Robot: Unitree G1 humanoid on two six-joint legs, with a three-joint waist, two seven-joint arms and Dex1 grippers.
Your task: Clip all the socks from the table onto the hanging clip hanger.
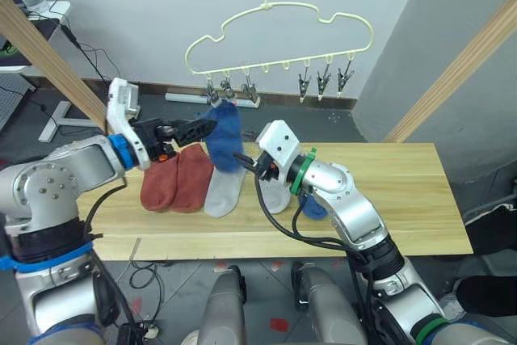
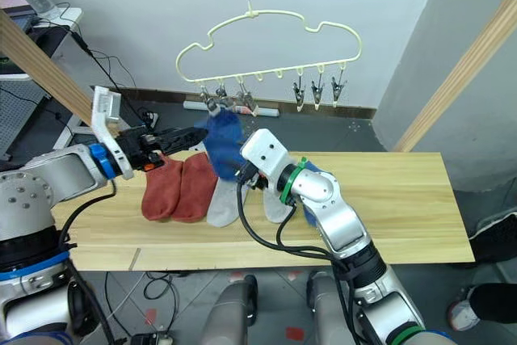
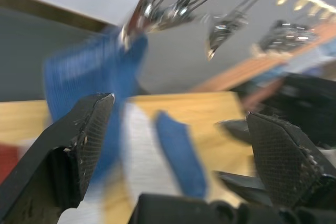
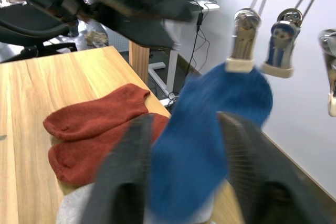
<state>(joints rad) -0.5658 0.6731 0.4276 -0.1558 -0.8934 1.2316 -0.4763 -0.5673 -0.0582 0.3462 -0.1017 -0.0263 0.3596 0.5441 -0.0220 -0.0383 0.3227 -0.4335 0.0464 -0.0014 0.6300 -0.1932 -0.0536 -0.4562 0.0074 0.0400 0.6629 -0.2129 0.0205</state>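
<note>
A cream-yellow clip hanger (image 1: 279, 38) with a cloud-shaped outline is hanging by its metal hook in the upper middle of the left eye view, its six metal clips lining the bottom bar. A blue sock (image 1: 224, 136) is dangling from the leftmost clips (image 1: 220, 88), just left of the frame's centre, its lower end reaching down in front of the socks on the table.

The left gripper (image 1: 206, 124) is reaching in from the left edge of the frame, its black fingers pointing at the upper part of the hanging blue sock. In the left wrist view its fingers (image 3: 79, 140) are standing well apart, spread, with the blue sock and the clips seen between them and nothing pinched.

The right gripper (image 1: 245, 157) is coming up from the lower right, its white wrist housing sitting at the frame's centre. In the right wrist view the blue sock (image 4: 205, 129) is lying between its two fingers (image 4: 126, 171); whether they are pressing on the cloth I cannot tell.

On the light wooden table (image 1: 404, 199), across the middle of the frame, two rust-red socks (image 1: 176, 177) are lying side by side, touching. Just right of them a light grey sock (image 1: 222, 193) is lying, then a second light grey sock (image 1: 275, 196) partly behind the right arm. A second blue sock (image 1: 312, 208) is peeking out beneath that arm.
</note>
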